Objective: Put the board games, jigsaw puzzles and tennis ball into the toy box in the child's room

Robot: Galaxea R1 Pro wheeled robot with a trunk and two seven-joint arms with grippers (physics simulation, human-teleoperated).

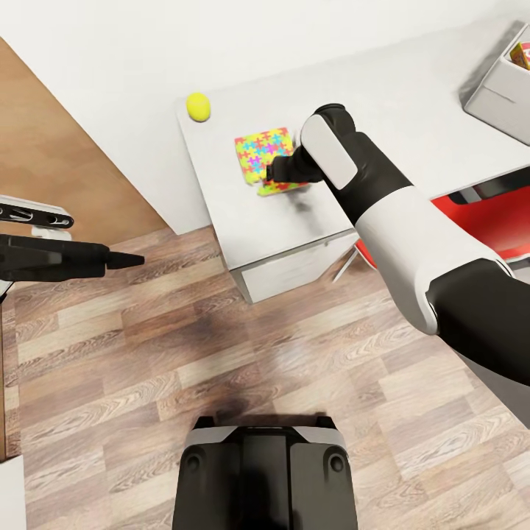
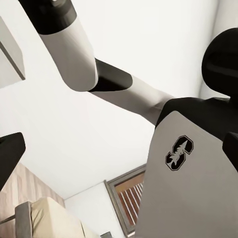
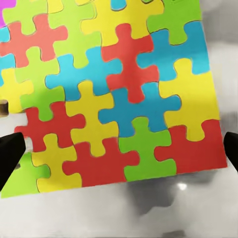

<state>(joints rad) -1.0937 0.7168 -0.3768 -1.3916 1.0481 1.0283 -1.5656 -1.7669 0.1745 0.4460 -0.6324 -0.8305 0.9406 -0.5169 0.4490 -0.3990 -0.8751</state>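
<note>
One jigsaw puzzle lies on the pale grey table (image 1: pixel 221 213). The puzzle (image 1: pixel 258 149) (image 3: pixel 119 84) is bright and many-coloured, and there is a gap in its side. My right gripper (image 1: pixel 282 171) (image 3: pixel 121 151) hovers open just over the puzzle's near edge, one dark fingertip (image 3: pixel 10 153) at each side. The yellow-green tennis ball (image 1: pixel 197 107) rests at the table's far corner. The light grey toy box (image 1: pixel 495 96) stands at the far right, with a yellow and red board game (image 1: pixel 521 53) inside. My left gripper (image 1: pixel 118 259) hangs open over the floor, far left.
A red chair (image 1: pixel 478 210) is tucked under the table to the right of my right arm. White drawers (image 1: pixel 294 269) face me below the tabletop. Wood floor lies between my base (image 1: pixel 265 471) and the table. The bed (image 2: pixel 47 218) is visible in the left wrist view.
</note>
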